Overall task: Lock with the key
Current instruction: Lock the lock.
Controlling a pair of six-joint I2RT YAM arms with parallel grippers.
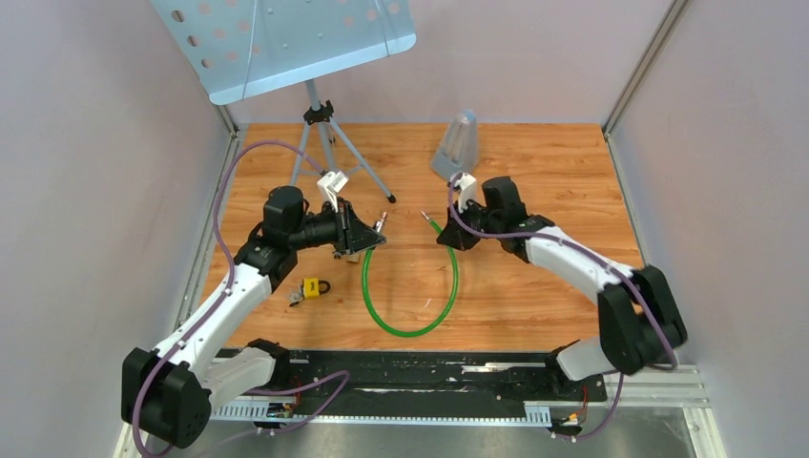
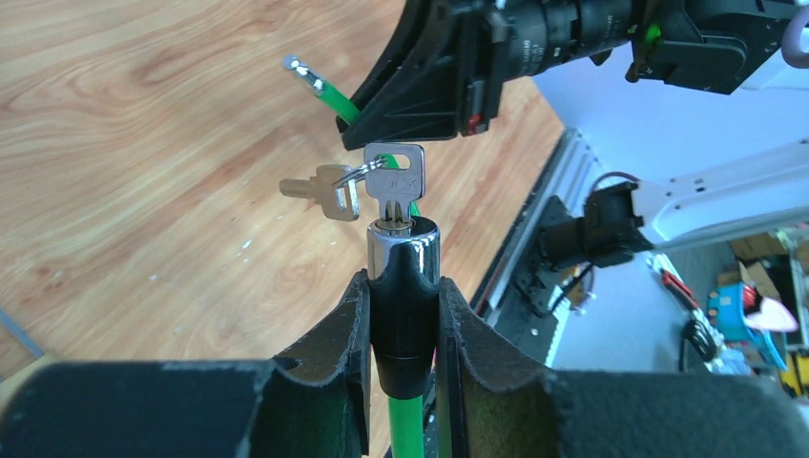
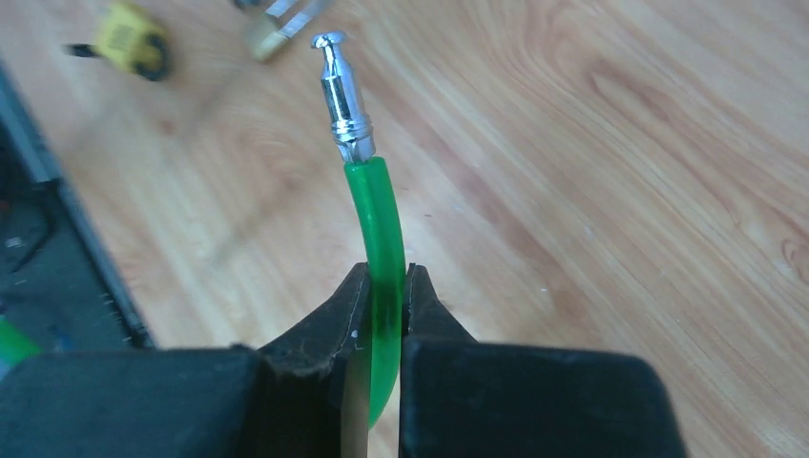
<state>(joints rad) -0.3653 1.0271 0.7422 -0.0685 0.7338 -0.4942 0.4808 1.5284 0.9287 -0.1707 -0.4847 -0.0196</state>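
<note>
A green cable lock (image 1: 412, 329) is held up in a U above the wooden table. Its black and chrome lock head (image 2: 404, 286) is raised, and my left gripper (image 2: 404, 298) is shut on it. A silver key (image 2: 396, 181) stands in the head's keyhole, with a second key (image 2: 320, 193) hanging from its ring. In the top view the left gripper (image 1: 368, 235) sits left of centre. My right gripper (image 3: 386, 286) is shut on the green cable (image 3: 375, 215), just below its bare metal pin (image 3: 342, 100). The right gripper (image 1: 445, 229) faces the left one, with a gap between pin and head.
A small yellow padlock (image 1: 312, 286) lies by the left arm, with keys beside it. A music stand (image 1: 286, 38) on a tripod (image 1: 324, 129) stands at the back left. A grey metronome (image 1: 456, 143) is at the back centre. Walls close both sides.
</note>
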